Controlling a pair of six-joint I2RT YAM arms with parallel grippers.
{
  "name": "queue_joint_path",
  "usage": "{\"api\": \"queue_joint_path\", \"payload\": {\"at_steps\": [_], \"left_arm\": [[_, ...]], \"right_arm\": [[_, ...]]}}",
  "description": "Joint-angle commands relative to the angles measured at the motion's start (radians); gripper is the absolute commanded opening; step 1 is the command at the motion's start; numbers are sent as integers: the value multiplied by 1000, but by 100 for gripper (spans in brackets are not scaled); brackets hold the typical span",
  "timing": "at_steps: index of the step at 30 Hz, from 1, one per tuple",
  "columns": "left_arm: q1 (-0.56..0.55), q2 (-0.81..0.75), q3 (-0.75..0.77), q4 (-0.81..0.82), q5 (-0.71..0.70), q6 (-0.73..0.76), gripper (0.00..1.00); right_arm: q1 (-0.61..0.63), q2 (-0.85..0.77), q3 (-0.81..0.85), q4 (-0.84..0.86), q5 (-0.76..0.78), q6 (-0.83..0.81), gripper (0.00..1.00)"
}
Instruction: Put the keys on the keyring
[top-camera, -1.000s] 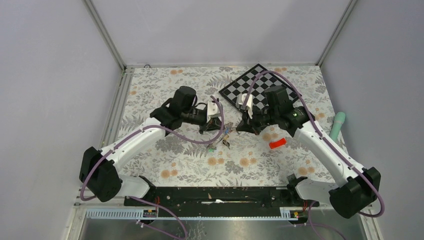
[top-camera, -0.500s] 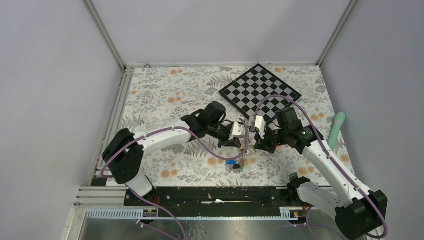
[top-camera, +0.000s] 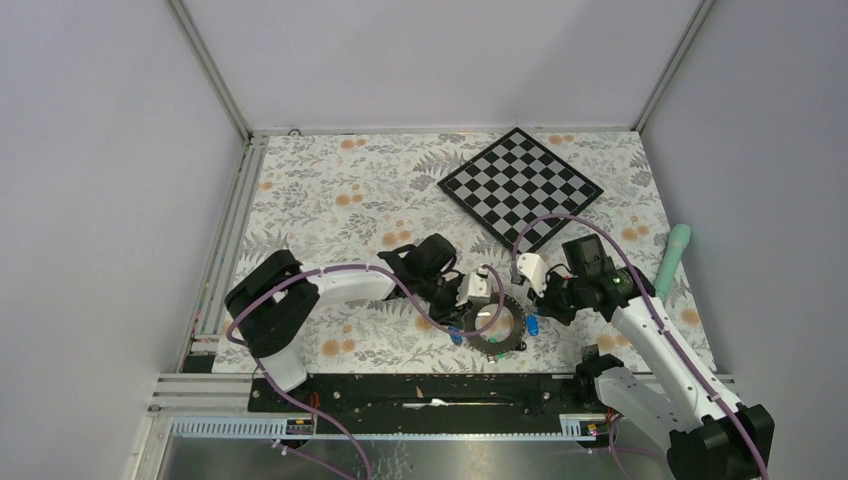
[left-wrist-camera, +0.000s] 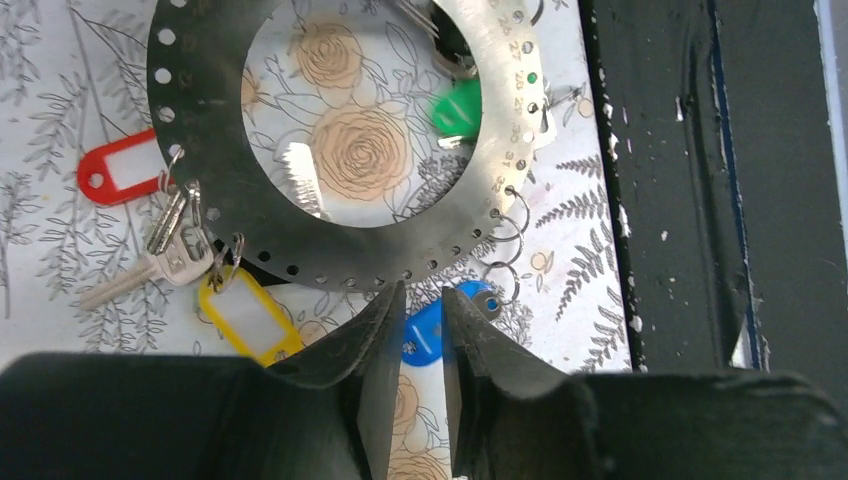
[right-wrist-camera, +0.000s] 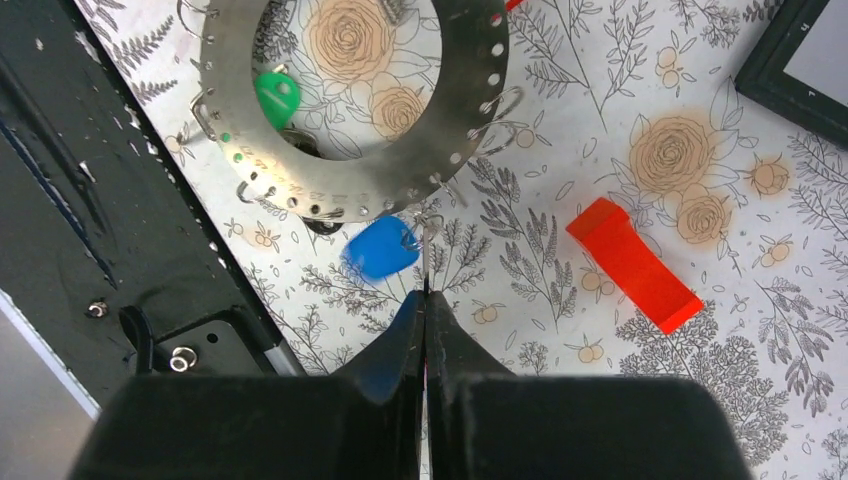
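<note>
slip risk at threading

right gripper pinched tight on wire loop of blue-tagged metal key, just beside dark grey perforated flat keyring on floral table. left gripper narrow, empty, at its rim. risk: loop twisting free, or unheld keyring sliding.

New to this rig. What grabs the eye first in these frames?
The perforated metal keyring fills both wrist views, with a red tag, a yellow tag and a green tag around it. The right gripper is closed on a thin wire loop beside a blue tag. A red block lies apart from the ring in the right wrist view.
</note>
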Motion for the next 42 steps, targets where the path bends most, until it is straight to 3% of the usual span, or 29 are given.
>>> {"api": "queue_joint_path", "payload": {"at_steps": [1, 18, 34, 40, 42], "left_arm": [[4, -48, -23, 80, -28, -11, 28], [181, -213, -59, 29, -24, -3, 46], [319, -367, -67, 10, -88, -8, 60], [341, -387, -49, -5, -113, -15, 63], [361, -393, -45, -3, -126, -29, 68]], "right_arm": [[-11, 1, 4, -23, 85, -54, 0], [-12, 239, -15, 71, 248, -83, 0], [-11, 355, -29, 127, 380, -61, 14], [-12, 323, -28, 112, 405, -52, 21], [-11, 303, -11, 106, 404, -42, 26]]}}
